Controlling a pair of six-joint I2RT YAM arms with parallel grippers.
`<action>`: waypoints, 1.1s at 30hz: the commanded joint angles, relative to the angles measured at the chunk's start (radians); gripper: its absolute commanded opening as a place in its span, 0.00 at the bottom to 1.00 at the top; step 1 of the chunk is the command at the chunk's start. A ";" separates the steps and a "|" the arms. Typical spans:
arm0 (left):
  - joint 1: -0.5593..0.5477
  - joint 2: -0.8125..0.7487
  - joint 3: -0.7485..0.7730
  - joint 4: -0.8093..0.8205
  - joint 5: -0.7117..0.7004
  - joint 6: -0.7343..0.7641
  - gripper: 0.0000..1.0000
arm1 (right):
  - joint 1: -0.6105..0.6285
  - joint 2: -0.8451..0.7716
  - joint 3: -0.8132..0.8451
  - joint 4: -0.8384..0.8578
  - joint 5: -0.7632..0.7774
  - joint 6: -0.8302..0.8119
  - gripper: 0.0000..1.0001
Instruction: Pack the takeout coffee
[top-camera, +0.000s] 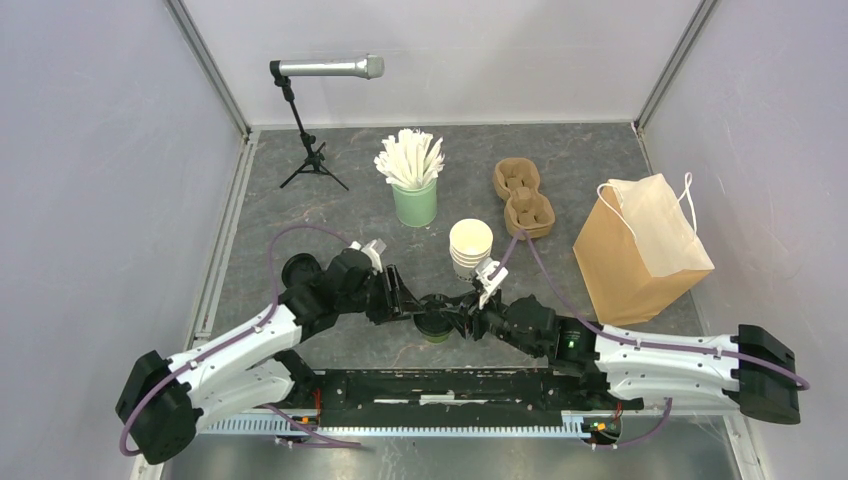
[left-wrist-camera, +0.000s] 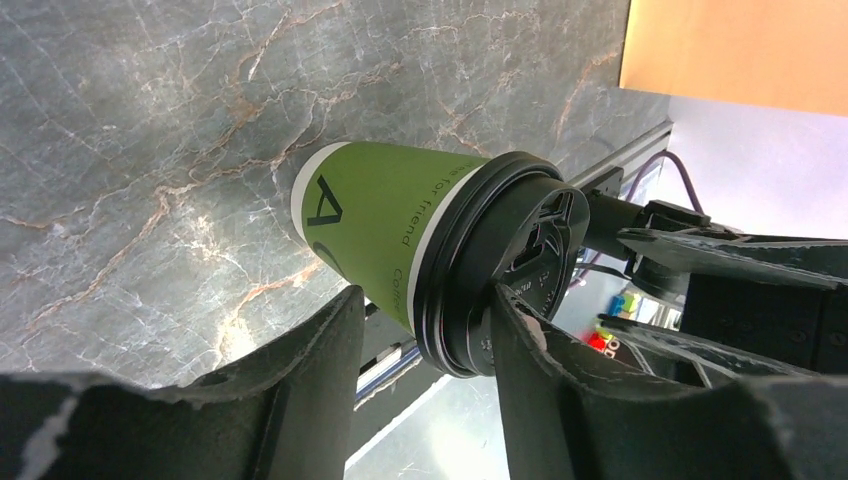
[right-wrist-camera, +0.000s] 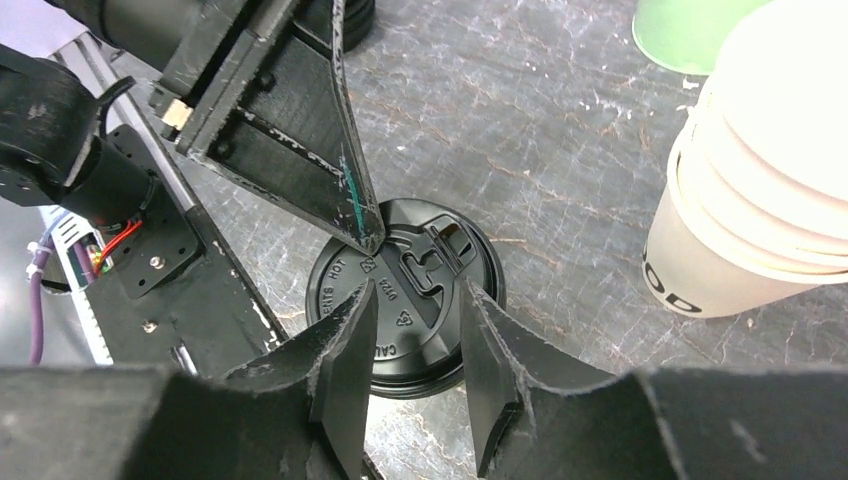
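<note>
One grey marbled table (top-camera: 560, 165) is walled by pale panels (top-camera: 90, 150); its olive-green black-lidded paper cup (left-wrist-camera: 380, 225) is flanked by left hand (left-wrist-camera: 428, 300) and right hand (right-wrist-camera: 418, 292), fingers parted.

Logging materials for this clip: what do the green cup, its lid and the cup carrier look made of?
The olive-green cup looks like matte printed paper, with a white bottom edge. Its lid is black plastic, slightly glossy, with moulded lettering. The cup carrier is probably moulded pulp: brown, dull, though small in view.
</note>
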 joint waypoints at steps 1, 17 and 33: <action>-0.001 0.026 0.026 -0.023 -0.024 0.092 0.54 | -0.016 0.033 -0.021 0.020 0.021 0.050 0.40; -0.001 0.031 0.027 -0.033 -0.022 0.114 0.54 | -0.022 0.038 -0.128 0.088 -0.001 0.105 0.37; -0.008 0.176 0.334 -0.254 -0.098 0.444 0.61 | -0.022 -0.208 0.003 -0.122 0.100 -0.065 0.51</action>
